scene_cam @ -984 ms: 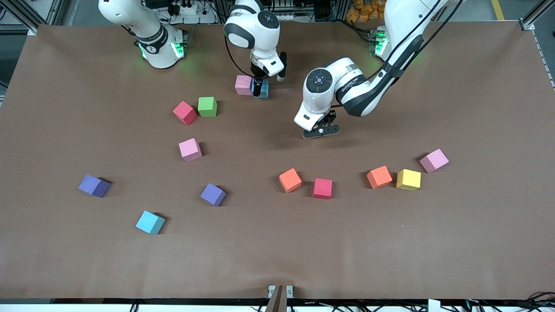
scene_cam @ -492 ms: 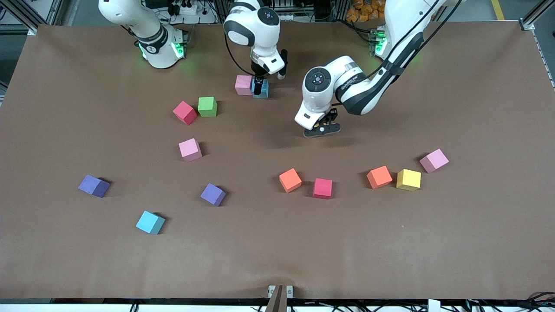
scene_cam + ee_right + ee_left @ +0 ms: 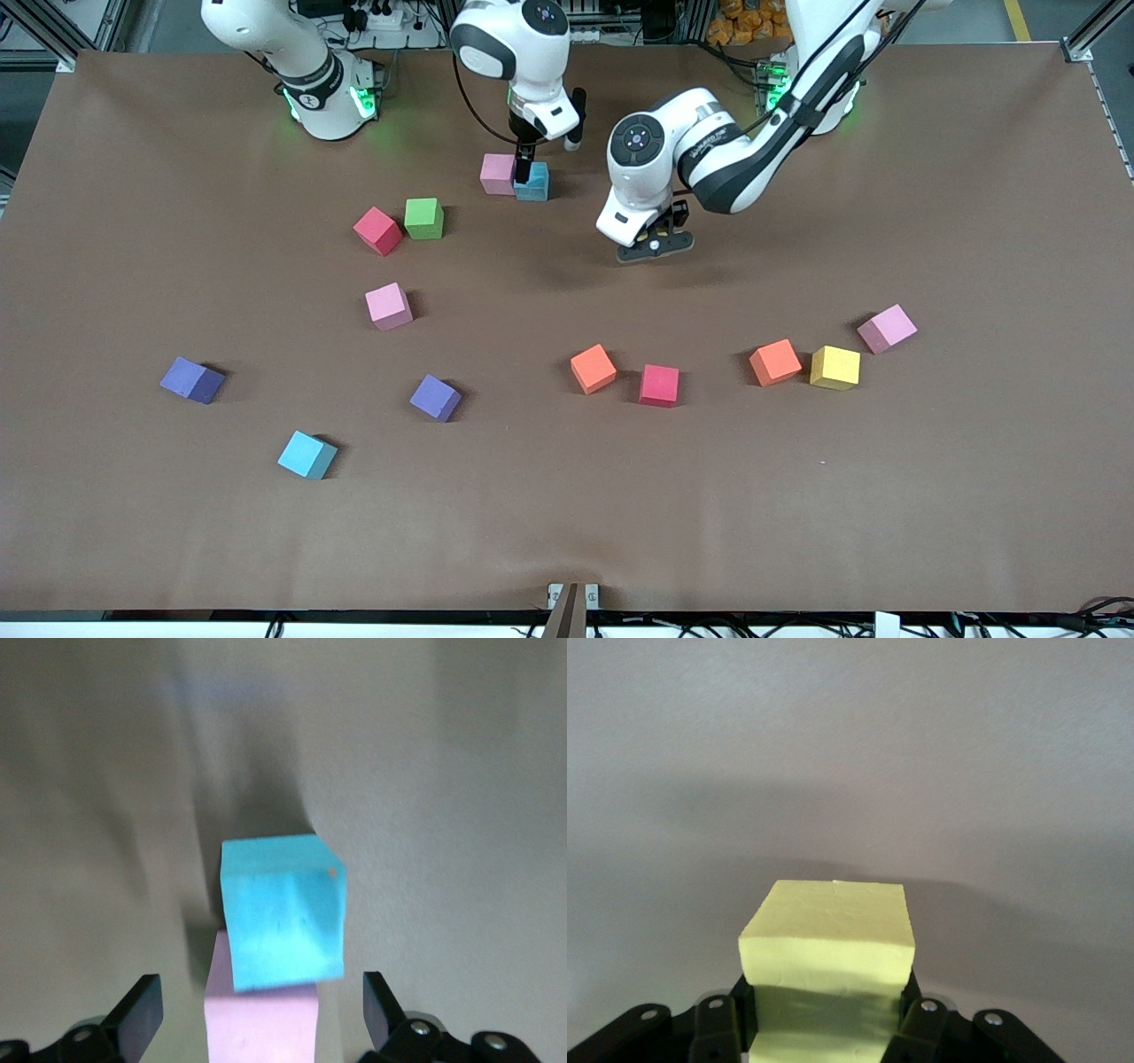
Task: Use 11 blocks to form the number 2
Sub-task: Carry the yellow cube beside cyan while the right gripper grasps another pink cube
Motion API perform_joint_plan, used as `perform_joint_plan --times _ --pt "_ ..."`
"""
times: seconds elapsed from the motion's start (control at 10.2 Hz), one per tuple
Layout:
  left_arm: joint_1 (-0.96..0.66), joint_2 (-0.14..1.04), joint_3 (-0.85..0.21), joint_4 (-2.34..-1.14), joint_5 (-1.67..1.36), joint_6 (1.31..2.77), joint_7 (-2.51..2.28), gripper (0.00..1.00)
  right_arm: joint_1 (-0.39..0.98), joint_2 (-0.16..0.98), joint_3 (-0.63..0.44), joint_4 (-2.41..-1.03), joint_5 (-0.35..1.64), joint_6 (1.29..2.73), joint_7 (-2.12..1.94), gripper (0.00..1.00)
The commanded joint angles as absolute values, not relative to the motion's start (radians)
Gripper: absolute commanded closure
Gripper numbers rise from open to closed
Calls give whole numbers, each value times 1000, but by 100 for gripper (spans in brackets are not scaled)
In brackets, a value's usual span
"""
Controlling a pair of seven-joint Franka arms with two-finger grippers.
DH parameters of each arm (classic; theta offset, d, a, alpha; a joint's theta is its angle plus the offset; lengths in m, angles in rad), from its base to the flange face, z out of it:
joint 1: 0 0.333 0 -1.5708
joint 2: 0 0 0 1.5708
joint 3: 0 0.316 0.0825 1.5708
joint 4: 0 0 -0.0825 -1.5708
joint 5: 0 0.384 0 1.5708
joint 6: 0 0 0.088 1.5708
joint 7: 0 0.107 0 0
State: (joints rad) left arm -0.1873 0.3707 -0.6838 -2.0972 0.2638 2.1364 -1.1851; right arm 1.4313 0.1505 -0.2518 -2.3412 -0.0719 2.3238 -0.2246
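I have the left claw (image 3: 654, 251) clamped on a yellow block (image 3: 827, 939), up over bare bench (image 3: 974, 177) near the middle. My right claw (image 3: 523, 173) hangs with fingers spread apart just over the cyan block (image 3: 534, 182), which sits touching a pink block (image 3: 496, 174); the other blocks lie scattered nearer the front camera.

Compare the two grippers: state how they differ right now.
The left gripper is shut on a pale yellow foam cube, carried over bare brown table; the right gripper stands open, empty, just above a cyan foam cube that sits against a pink foam cube. Both point downward.
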Motion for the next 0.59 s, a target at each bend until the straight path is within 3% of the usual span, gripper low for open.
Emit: perform_joint_plan --times 0.0,0.3,0.49 --pt "-175 289 -729 -2150 171 2094 -1204 100 1369 -84 -253 -2411 -95 2153 -209 0" --pt "-193 294 -790 -2163 135 2097 -1404 100 1225 -256 -258 -2375 -124 1938 -212 0" --pt "-231 311 -825 -2166 135 2106 -1590 100 1101 -246 -261 -2268 -126 1887 -201 0"
